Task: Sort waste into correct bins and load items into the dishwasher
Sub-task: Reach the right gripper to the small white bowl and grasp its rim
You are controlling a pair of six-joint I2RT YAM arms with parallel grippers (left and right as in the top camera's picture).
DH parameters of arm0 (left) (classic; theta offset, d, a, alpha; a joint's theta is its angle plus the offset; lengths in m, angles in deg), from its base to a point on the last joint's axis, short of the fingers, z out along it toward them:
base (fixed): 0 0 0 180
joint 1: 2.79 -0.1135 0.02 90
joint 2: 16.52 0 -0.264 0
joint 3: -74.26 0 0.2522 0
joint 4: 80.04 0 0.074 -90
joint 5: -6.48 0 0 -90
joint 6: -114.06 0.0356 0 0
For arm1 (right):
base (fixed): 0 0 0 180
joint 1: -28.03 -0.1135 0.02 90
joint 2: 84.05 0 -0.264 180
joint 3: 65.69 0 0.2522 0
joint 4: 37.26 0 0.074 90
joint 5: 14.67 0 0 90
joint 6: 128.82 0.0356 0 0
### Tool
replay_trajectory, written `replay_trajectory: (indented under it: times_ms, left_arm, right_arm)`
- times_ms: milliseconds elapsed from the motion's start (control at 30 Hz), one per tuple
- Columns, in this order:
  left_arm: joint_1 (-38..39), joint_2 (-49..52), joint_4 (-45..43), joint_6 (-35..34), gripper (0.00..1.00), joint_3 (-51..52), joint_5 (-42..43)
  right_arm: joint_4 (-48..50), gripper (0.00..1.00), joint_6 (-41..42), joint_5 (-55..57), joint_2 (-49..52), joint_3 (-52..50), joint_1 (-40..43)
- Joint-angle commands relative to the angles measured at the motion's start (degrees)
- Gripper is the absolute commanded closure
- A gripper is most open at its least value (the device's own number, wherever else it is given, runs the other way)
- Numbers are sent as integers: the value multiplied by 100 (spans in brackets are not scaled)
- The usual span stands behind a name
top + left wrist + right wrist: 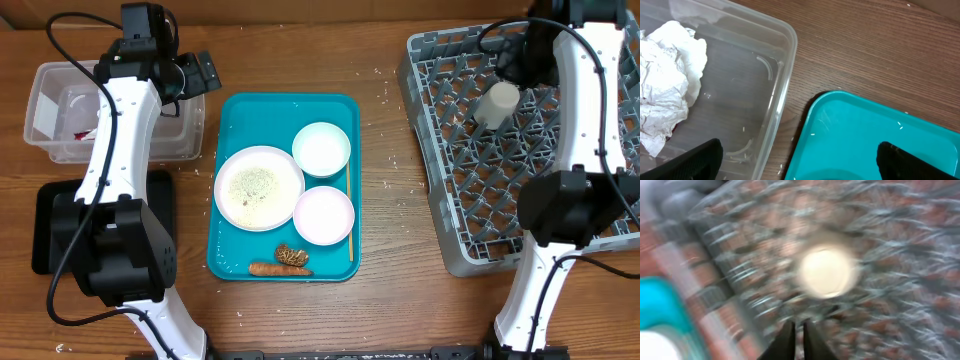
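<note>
My left gripper (797,152) is open and empty above the gap between the clear tub (785,85) and the teal tray (865,130). A crumpled white tissue (667,85) lies in the tub. On the teal tray are a white plate (258,186) strewn with rice, a smaller dish (323,214), a bowl (321,149), chopsticks (350,215), a carrot piece (272,268) and a brown lump (292,256). A white cup (497,103) sits in the grey dishwasher rack (440,150). My right gripper (799,324) hovers just short of the cup, fingers barely apart, nothing between them; that view is blurred.
A flat black tray (45,225) lies at the front left, partly under the left arm. Loose rice grains dot the wooden table around the teal tray. The right arm's base stands in front of the rack.
</note>
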Motion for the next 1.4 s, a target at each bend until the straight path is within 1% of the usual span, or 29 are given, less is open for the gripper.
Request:
replay_trajectory:
  times_ms: [0, 33, 67, 100, 133, 300, 400, 467, 600, 667, 767, 833, 933, 1067, 1167, 1233, 1367]
  left_arm:
    - [7, -129, -7, -79, 0, -9, -15]
    - [7, -129, -7, -79, 0, -9, -15]
    - [7, -129, -7, -79, 0, -9, -15]
    - [7, -129, -7, -79, 0, -9, -15]
    - [7, -129, -7, -79, 0, -9, -15]
    - [7, -129, -7, -79, 0, -9, -15]
    - [7, -129, -7, -79, 0, -9, -15]
    - [7, -129, -7, -79, 0, -9, -15]
    - [7, -129, -7, -79, 0, -9, -15]
    - [7, -129, -7, -79, 0, -9, -15]
    - [7, -129, -7, -79, 0, -9, -15]
    - [7, -129, -7, -79, 0, -9, -15]
    - [7, -129, -7, -79, 0, -9, -15]
    - [7, -129, -7, -79, 0, -9, -15]
    - [7, -129, -7, -79, 0, -9, -15]
    - [7, -129, -7, -79, 0, -9, -15]
    - [7, -129, -7, -79, 0, -9, -15]
  right_arm:
    - [-94, 68, -857, -2649, -494, 225, -267]
    - [-127, 48, -953, -2758, -494, 223, -374]
    - [-146, 36, -964, -2712, -490, 216, -525]
    - [-144, 32, -962, -2612, -474, 188, -678]
    - [-76, 31, -960, -2435, -463, 52, -1023]
    - [505, 32, -824, -2009, -321, -341, -1937]
    - [1043, 33, -81, -1403, -197, -695, -2446]
    - [1438, 36, 361, -1139, -107, -990, -2782]
    - [2048, 42, 804, -1082, 39, -1421, -3261]
    - [2291, 45, 1130, -866, 98, -1587, -3477]
    - [2719, 46, 1923, -17, 122, -1952, -3781]
    - [3053, 46, 2297, 339, 122, -2212, -3965]
    - [3589, 46, 2468, 424, 122, -2540, -4183]
    - [4079, 45, 3005, 809, 149, -2896, -4385]
    - [4162, 45, 3261, 1217, 199, -3036, -4439]
    - [4162, 46, 3274, 1373, 243, -3060, -4439]
    - [4188, 46, 3274, 1397, 352, -3060, -4435]
